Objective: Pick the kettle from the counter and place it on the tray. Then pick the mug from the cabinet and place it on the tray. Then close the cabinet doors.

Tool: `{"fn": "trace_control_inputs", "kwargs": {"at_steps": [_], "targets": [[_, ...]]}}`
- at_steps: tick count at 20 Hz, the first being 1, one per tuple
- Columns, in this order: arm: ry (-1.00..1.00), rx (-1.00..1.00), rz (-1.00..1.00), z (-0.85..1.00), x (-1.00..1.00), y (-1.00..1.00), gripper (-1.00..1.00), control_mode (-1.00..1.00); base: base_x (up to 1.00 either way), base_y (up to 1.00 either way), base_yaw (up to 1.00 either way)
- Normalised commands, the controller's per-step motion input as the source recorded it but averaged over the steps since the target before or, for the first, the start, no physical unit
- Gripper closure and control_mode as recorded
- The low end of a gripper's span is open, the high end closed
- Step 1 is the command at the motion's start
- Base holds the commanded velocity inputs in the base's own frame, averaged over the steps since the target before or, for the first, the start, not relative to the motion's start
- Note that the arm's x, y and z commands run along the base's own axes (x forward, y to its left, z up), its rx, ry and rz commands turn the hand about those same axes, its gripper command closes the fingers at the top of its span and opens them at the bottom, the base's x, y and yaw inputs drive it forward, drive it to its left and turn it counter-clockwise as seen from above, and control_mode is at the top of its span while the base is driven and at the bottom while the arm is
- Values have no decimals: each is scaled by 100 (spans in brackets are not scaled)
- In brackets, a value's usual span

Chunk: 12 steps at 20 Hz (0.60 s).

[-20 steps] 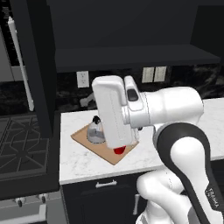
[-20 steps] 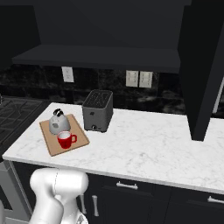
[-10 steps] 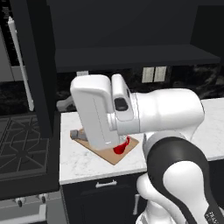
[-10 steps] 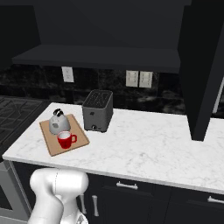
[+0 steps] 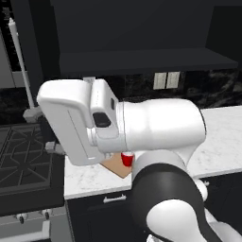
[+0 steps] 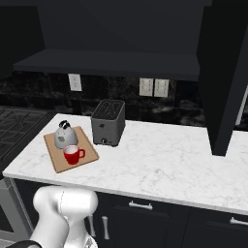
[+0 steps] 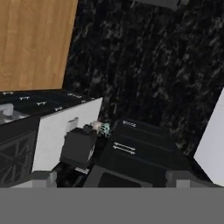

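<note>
The silver-grey kettle [image 6: 64,136] and the red mug [image 6: 72,155] both stand on the wooden tray [image 6: 85,156] at the left end of the white counter [image 6: 160,155]. In the left base view the arm hides most of the tray [image 5: 115,165]; a bit of the mug [image 5: 126,159] shows beneath it. The cabinet [image 6: 106,63] above is open, its right door [image 6: 224,77] swung out and its left door [image 5: 29,52] swung out too. In the hand view my gripper [image 7: 113,178] is open, its tips far apart with nothing between them, facing the black backsplash.
A black toaster [image 6: 108,122] stands just right of the tray. The black stove [image 5: 23,160] adjoins the counter on the left. Dark drawers with silver handles [image 6: 140,206] run below the counter. A wooden panel [image 7: 35,39] shows in the hand view.
The arm has swung left and nearer the left camera, now covering the kettle and most of the tray there. Kettle, mug and cabinet doors have not moved.
</note>
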Motion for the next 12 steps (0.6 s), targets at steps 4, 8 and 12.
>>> {"fn": "trace_control_inputs", "kwargs": {"at_steps": [4,8,12], "targets": [[0,0,-11,1,-3,57,-100,-100,0,0,0],[0,0,-16,-1,22,57,-100,-100,0,0,0],[3,0,-12,0,50,24,-100,-100,0,0,0]]}}
